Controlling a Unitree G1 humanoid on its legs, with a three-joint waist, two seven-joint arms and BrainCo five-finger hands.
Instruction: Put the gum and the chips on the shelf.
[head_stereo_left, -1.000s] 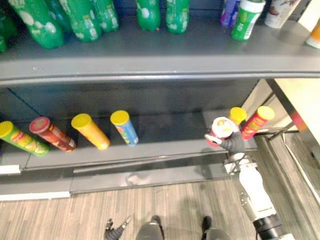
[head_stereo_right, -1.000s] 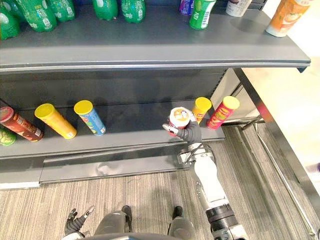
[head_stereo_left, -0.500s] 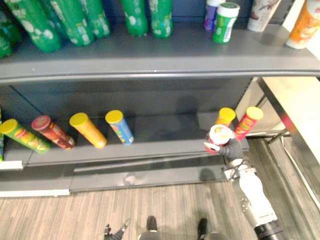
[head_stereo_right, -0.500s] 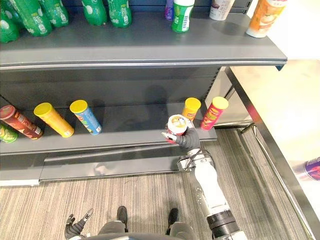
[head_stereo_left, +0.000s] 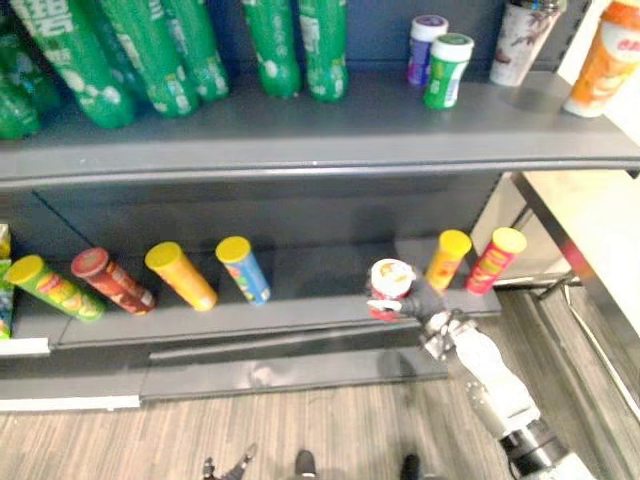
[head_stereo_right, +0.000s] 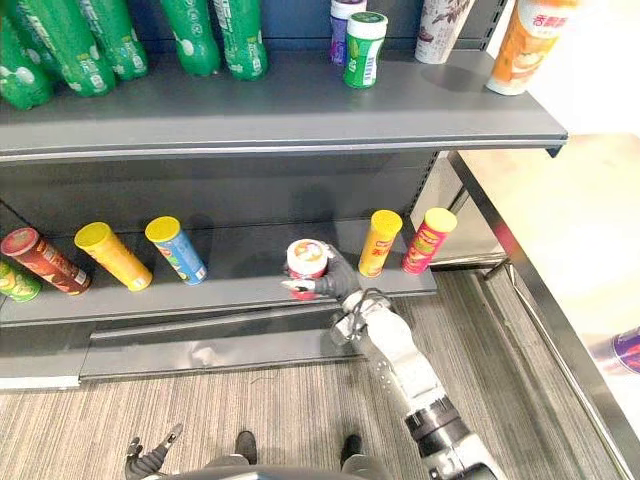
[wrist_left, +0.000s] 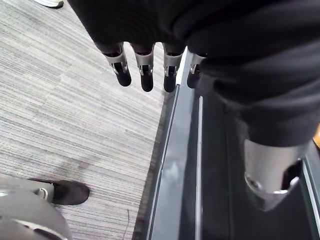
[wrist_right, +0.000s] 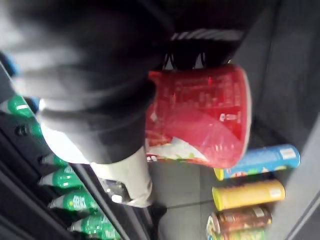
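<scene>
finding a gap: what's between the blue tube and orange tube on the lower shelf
A white-lidded red chips can in the right hand, right eye view.

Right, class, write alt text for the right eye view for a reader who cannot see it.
The robot's right hand grips a short red chips can with a white lid at the front of a dark grey lower shelf, with taller colourful chip tubes on both sides. Green plastic bottles line the upper shelf.
</scene>
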